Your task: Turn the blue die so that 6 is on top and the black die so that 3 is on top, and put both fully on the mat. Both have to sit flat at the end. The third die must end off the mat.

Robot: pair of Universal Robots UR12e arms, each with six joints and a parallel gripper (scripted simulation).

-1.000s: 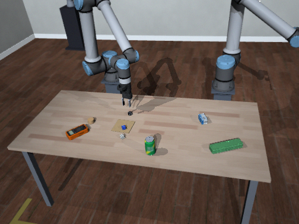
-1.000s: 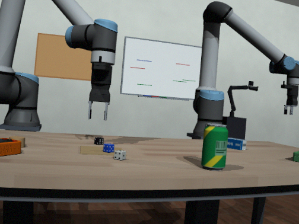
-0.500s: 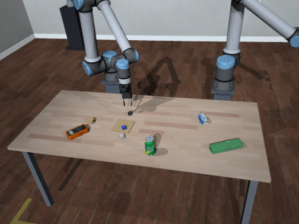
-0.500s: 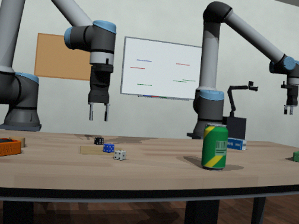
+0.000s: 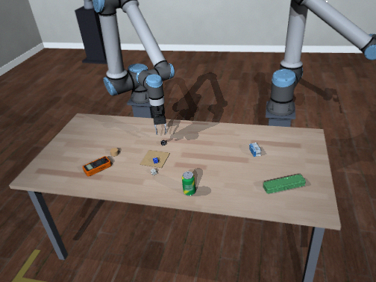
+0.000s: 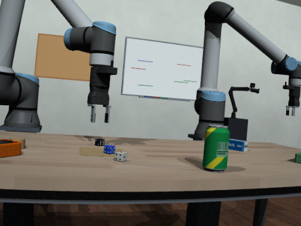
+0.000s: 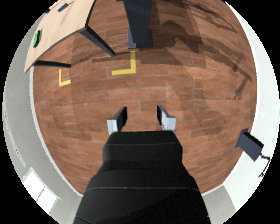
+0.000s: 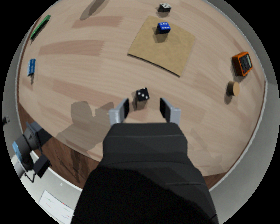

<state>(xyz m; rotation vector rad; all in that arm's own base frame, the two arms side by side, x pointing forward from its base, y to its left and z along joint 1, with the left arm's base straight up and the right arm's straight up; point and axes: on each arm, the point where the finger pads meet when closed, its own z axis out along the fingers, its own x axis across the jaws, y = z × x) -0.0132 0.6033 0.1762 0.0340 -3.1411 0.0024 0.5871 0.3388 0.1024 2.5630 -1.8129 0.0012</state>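
The right end effector (image 5: 161, 133) (image 6: 100, 122) (image 8: 144, 104) is hovering released above the black die (image 5: 163, 142) (image 6: 100, 141) (image 8: 142, 94), which is lying on the worktop (image 5: 224, 201) (image 6: 155, 176) (image 8: 60, 95) beyond the mat's far edge. The blue die (image 5: 156, 160) (image 6: 109, 149) (image 8: 163, 28) is already resting on the tan square mat (image 5: 148, 160) (image 6: 89, 152) (image 8: 155, 50); its top number is staying too small to confirm. Placing the black die is remaining. It is looking like a small dark cube with white pips.

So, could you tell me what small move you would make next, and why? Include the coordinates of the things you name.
I would probably lower the right gripper (image 5: 161, 133) (image 6: 100, 122) (image 8: 144, 104) towards the black die (image 5: 163, 142) (image 6: 100, 141) (image 8: 142, 94): its fingers stand open above the table, and the die lies off the tan mat (image 5: 149, 154) (image 6: 89, 152) (image 8: 162, 52), where it needs to end up.
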